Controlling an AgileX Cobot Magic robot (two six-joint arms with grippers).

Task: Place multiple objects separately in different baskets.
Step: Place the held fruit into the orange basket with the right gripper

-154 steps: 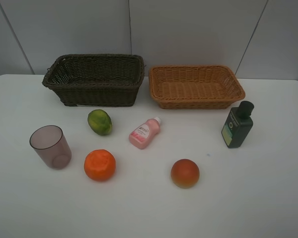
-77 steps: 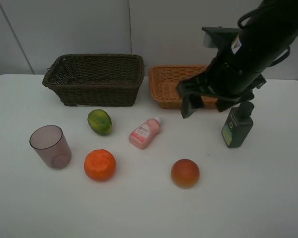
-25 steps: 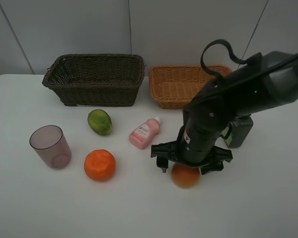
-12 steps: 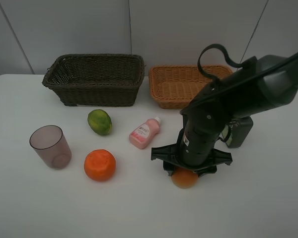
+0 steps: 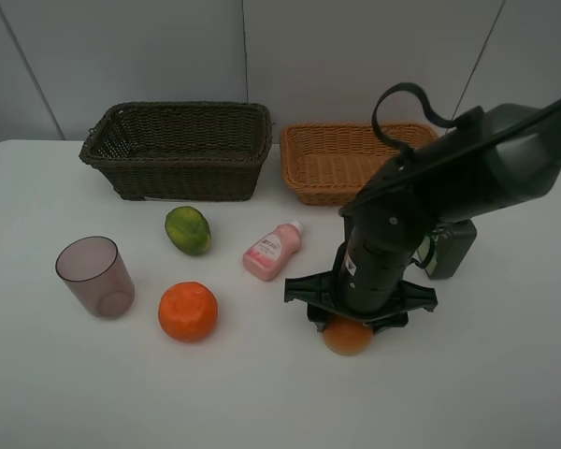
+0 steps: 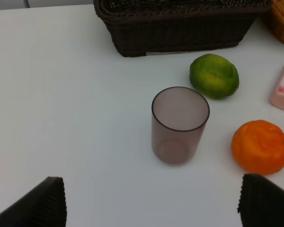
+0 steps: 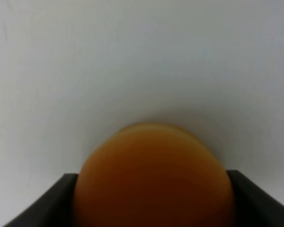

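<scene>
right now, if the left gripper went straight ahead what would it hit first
Probably the mauve cup, standing upright roughly centred ahead of the open left gripper, with the dark brown basket beyond it. Whether the gripper would pass over the cup's rim is unclear from this view.

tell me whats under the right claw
The peach-like fruit sits on the table under the right claw, with its fingers against both sides in the wrist view. From above, the claw covers the fruit's top; only its lower front shows.
</scene>
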